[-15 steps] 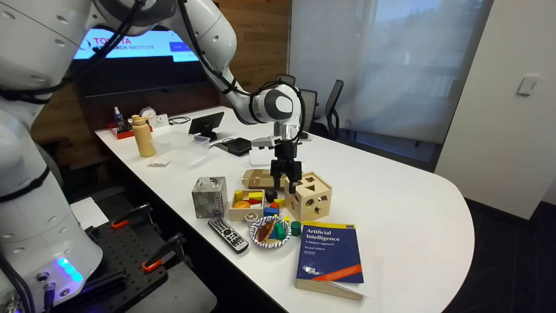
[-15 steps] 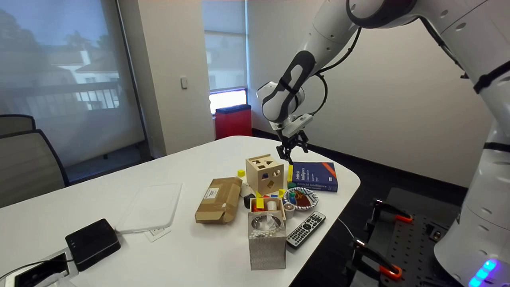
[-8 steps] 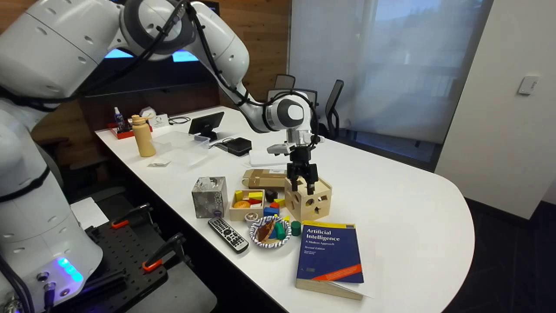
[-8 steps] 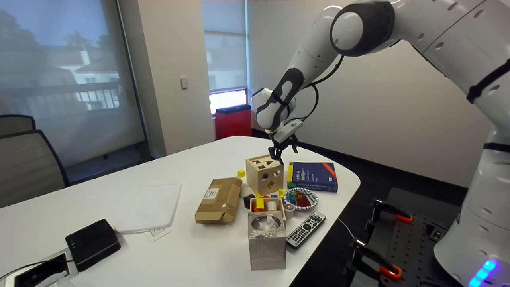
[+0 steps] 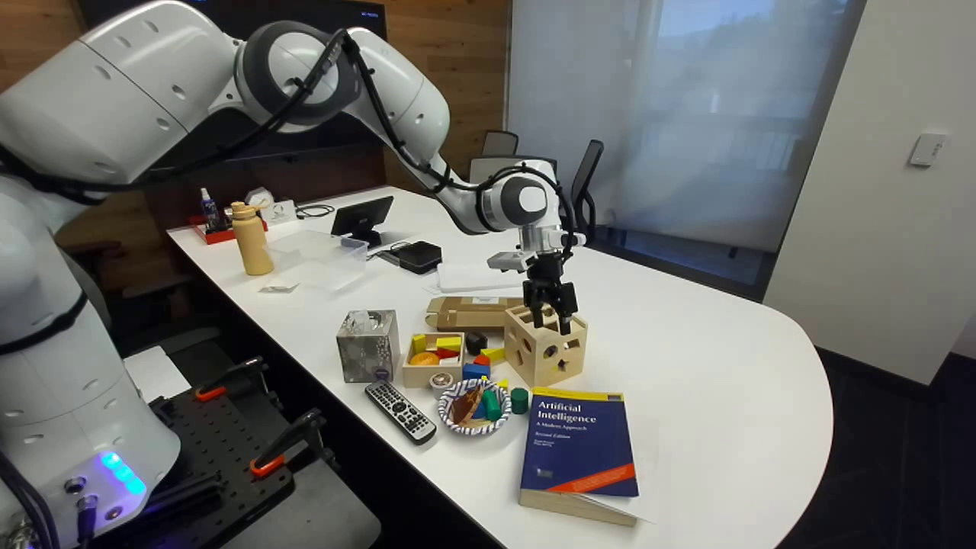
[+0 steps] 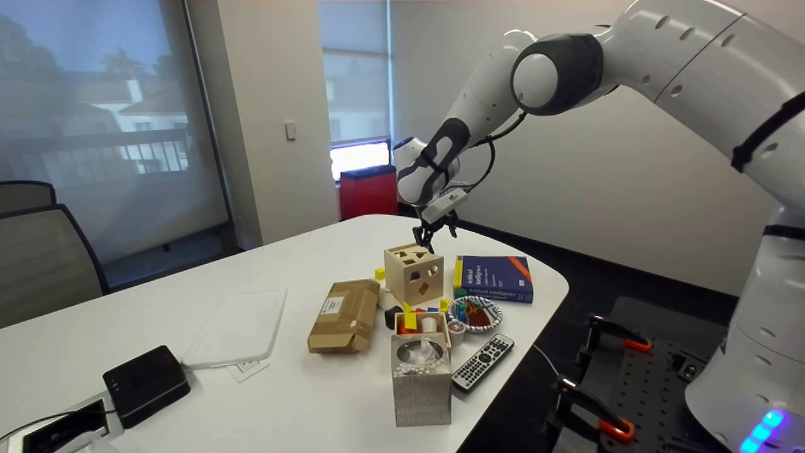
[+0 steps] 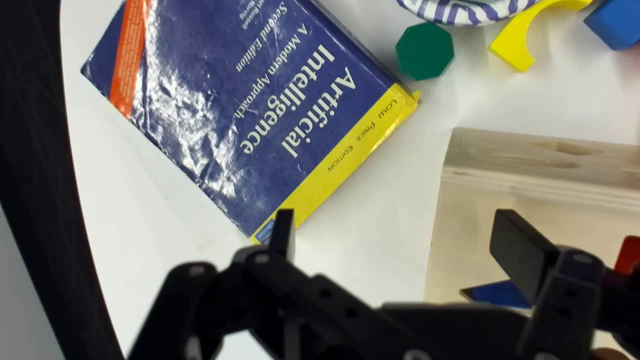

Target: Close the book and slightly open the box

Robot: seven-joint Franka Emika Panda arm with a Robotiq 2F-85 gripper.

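The dark blue book (image 5: 576,450) lies closed on the table, cover up, with a white page edge showing at its lower corner. It also shows in an exterior view (image 6: 494,272) and in the wrist view (image 7: 200,95). The light-wood box (image 5: 534,358) stands upright near it, also seen in an exterior view (image 6: 405,283). In the wrist view, blue and red show through holes in the box's top (image 7: 465,230). My gripper (image 7: 402,235) is open and empty. One finger is over the box's top, the other beyond its edge on the book's side. Contact is hard to tell.
A patterned bowl (image 5: 473,427), a green block (image 5: 519,400), a remote (image 5: 400,412), a tray of blocks (image 5: 433,374) and a tissue box (image 5: 368,347) stand near the box. A brown cardboard package (image 6: 346,314) lies beside it.
The gripper has moved from beside the box to over its top edge, rightward in an exterior view. The box has shifted slightly the same way in the last half second. The book has not moved.
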